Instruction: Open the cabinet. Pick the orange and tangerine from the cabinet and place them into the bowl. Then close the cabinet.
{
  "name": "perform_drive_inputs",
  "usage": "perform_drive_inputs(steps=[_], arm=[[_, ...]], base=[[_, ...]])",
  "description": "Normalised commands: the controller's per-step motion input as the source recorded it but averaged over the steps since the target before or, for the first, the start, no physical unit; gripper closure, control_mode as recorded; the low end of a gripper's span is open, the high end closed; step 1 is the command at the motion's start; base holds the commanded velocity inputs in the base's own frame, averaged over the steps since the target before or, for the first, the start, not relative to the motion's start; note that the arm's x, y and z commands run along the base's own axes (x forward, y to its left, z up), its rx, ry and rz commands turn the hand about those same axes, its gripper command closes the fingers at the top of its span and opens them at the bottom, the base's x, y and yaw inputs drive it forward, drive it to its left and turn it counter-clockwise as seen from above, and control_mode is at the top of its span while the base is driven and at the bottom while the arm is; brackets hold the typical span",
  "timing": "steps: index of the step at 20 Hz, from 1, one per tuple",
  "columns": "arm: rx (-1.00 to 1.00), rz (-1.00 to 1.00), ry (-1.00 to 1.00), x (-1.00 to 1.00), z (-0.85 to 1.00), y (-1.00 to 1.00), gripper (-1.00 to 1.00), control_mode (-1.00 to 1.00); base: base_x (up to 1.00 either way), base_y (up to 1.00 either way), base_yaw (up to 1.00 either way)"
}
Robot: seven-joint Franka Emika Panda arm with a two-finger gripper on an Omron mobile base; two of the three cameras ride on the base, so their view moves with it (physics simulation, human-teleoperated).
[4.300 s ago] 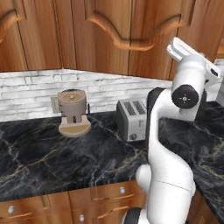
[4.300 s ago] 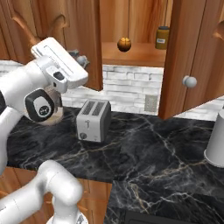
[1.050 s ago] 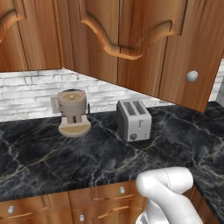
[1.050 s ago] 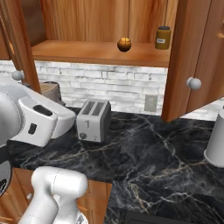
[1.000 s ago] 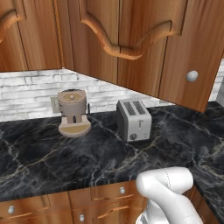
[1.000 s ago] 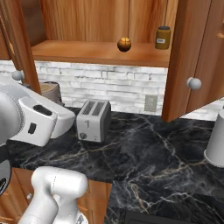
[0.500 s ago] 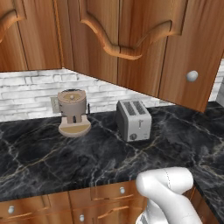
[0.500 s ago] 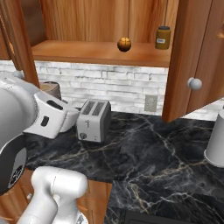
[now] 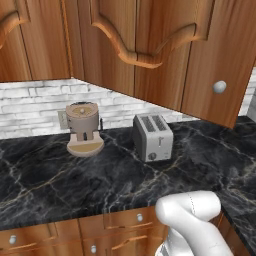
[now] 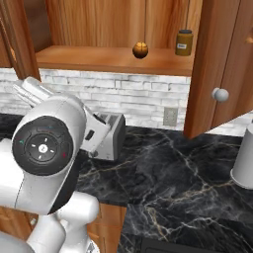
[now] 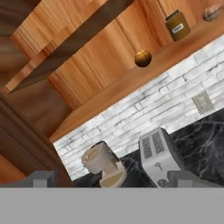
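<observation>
The cabinet (image 10: 116,29) stood open above the desk (image 10: 173,173), its reddish-brown door (image 10: 210,64) swung outward at the right of the right base view, the round silver knob (image 10: 220,95) facing the camera. On the cabinet's shelf (image 10: 104,58) sat one round orange-coloured fruit (image 10: 140,50); whether it was the orange or the tangerine could not be told. A small dark jar with a pale label (image 10: 184,42) stood upright just to its right, apart from it. In the hand view, rolled so that the shelf ran diagonally, the same fruit (image 11: 143,57) and jar (image 11: 177,25) appeared, with a brownish item (image 11: 212,12) at the far end of the shelf, too small to identify. The fingers (image 11: 111,179) were spread wide and held nothing; their tips rose at the lower edge of the hand view, well below the shelf. On the black marbled desk a silver toaster (image 9: 152,136) stood near a tan coffee machine (image 9: 84,129), both before the pale brick wall (image 9: 35,107). A pale cylindrical vessel (image 10: 243,159) stood at the desk's right edge.
</observation>
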Motion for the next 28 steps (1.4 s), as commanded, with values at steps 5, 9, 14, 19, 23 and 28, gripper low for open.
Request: perform_drive_inputs(steps=[5, 9, 14, 19, 23, 28], arm=[[0.18, 0.17, 0.0, 0.6, -0.03, -0.03, -1.0, -1.0], [0.18, 0.19, 0.0, 0.72, -0.12, 0.0, -1.0, -1.0], [0.11, 0.23, 0.02, 0.55, -0.2, 0.06, -1.0, -1.0], [0.0, 0.23, 0.06, 0.36, -0.14, 0.45, -1.0, -1.0], [-0.01, 0.15, 0.12, 0.24, 0.0, 0.22, -1.0, -1.0], [0.0, 0.0, 0.0, 0.0, 0.0, 0.11, -1.0, -1.0]], base=[[0.0, 0.0, 0.0], [0.0, 0.0, 0.0], [0.0, 0.0, 0.0], [0.0, 0.0, 0.0], [0.0, 0.0, 0.0], [0.0, 0.0, 0.0]])
